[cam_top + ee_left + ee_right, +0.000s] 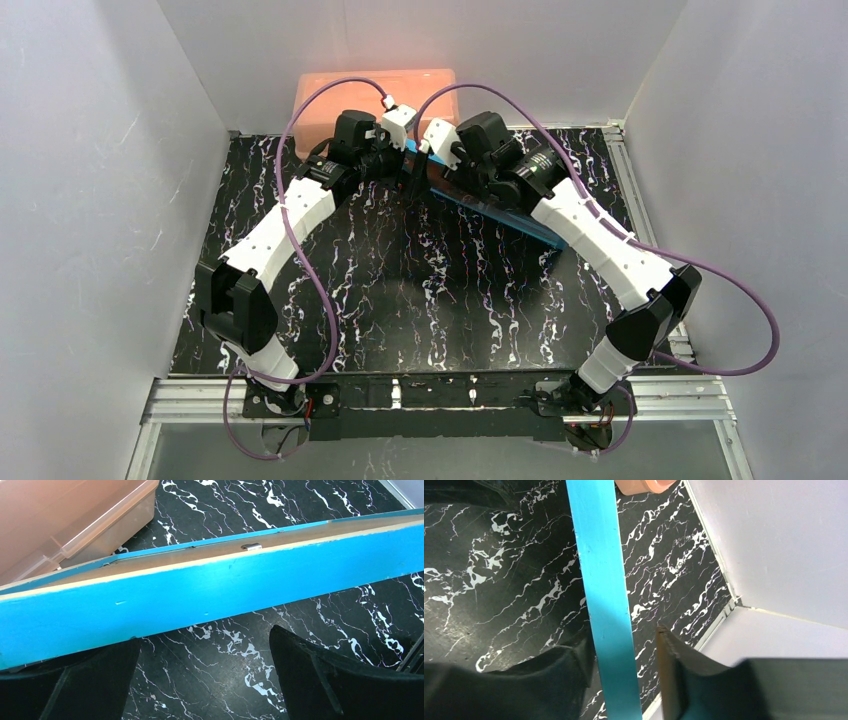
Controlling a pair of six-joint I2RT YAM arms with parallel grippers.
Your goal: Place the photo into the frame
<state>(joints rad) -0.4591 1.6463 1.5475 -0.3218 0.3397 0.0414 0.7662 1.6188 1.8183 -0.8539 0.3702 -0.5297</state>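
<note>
While the frame (210, 580) stands tilted, left end effector (204, 647) spread, right end effector (624, 645) spread astride its edge.

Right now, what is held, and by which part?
The right gripper straddles the frame at its blue edge; a gap leaves the grip uncertain. The left gripper holds nothing.

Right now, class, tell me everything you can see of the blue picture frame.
The frame is a thin rectangle: bright blue rails, a tan wood-like back edge and a small metal clip by the backing. It appears tilted rather than flat, at the far side of the table near the salmon-pink box. The right gripper straddles one rail; the open left gripper sits beside another. No photo shows.
</note>
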